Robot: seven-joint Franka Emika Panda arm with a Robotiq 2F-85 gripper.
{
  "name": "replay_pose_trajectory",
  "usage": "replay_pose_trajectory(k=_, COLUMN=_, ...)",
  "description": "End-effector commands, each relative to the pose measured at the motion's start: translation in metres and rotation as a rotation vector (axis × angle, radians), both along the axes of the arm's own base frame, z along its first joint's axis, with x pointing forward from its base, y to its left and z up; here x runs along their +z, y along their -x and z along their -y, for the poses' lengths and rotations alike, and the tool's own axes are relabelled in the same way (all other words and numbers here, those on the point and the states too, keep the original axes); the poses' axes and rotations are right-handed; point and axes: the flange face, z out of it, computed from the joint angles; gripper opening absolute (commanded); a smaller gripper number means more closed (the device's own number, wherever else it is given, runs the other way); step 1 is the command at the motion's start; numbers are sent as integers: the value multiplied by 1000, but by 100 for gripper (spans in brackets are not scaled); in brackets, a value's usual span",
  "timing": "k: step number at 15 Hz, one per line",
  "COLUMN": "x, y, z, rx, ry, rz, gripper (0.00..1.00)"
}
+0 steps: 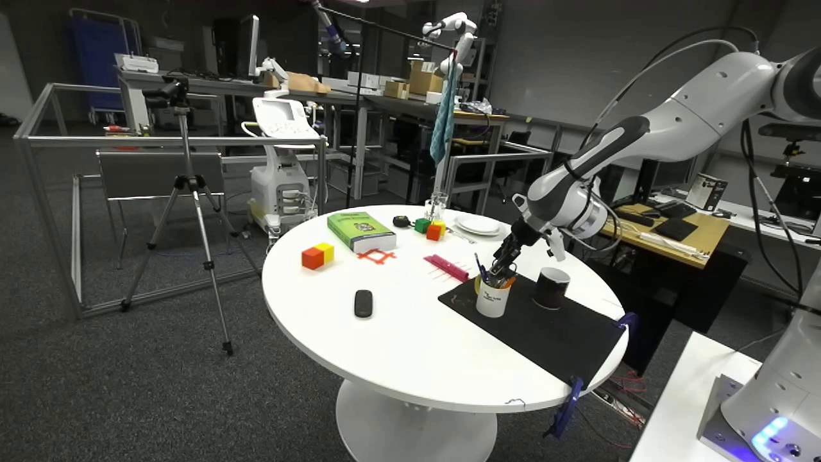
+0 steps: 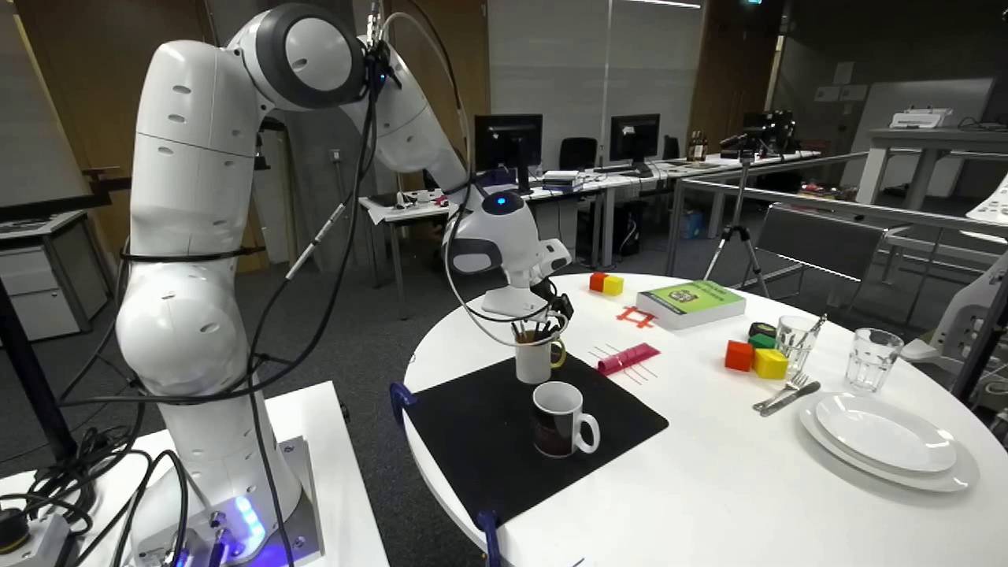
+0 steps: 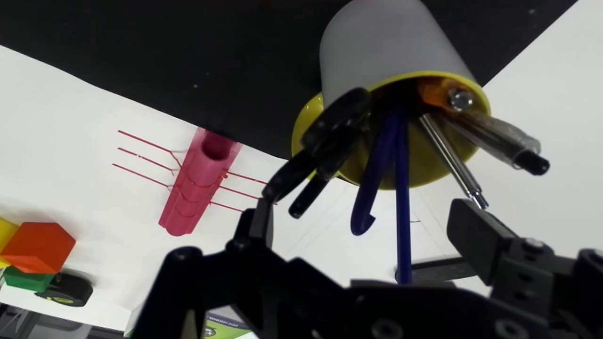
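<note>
A white cup (image 3: 391,47) with a yellow inside and yellow handle stands upright on the black mat (image 3: 141,56), packed with pens and other implements. Over its mouth my gripper (image 3: 363,220) is open, fingers spread wide. Between them rise a long blue pen (image 3: 403,226) and a dark-blue hooked piece (image 3: 370,197); the long pen's end is hidden at the gripper's body. Black looped handles (image 3: 330,127) reach the left fingertip, and a silver pen (image 3: 452,157) ends by the right one; contact I cannot tell. Both exterior views show the cup (image 1: 492,300) (image 2: 533,362) below the gripper.
A black-and-white mug (image 2: 555,425) shares the mat. Around lie a pink tube with thin red sticks (image 3: 198,183), a green book (image 1: 362,231), coloured cubes (image 1: 314,256), a dark handset (image 1: 363,303), plates (image 2: 886,433), cutlery and glasses (image 2: 872,358). Blue clamps (image 1: 566,410) grip the table edge.
</note>
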Motion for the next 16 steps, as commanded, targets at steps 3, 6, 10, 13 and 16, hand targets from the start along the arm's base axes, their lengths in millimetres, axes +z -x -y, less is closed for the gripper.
replay_pose_trajectory(k=3, x=0, y=-4, z=-5, rx=-3, ry=4, rz=-2, gripper=100)
replay_pose_trajectory(k=6, x=-1, y=-4, z=-8, rx=3, ry=6, rz=-6, gripper=100)
replay_pose_trajectory(k=10, x=-5, y=0, z=-9, rx=-1, ry=10, rz=-44, gripper=100)
replay_pose_trajectory(k=13, x=-10, y=3, z=-5, rx=-43, ry=40, rz=-108, gripper=100)
replay_pose_trajectory(k=16, x=-8, y=-1, z=-5, rx=-82, ry=57, rz=-166, gripper=100)
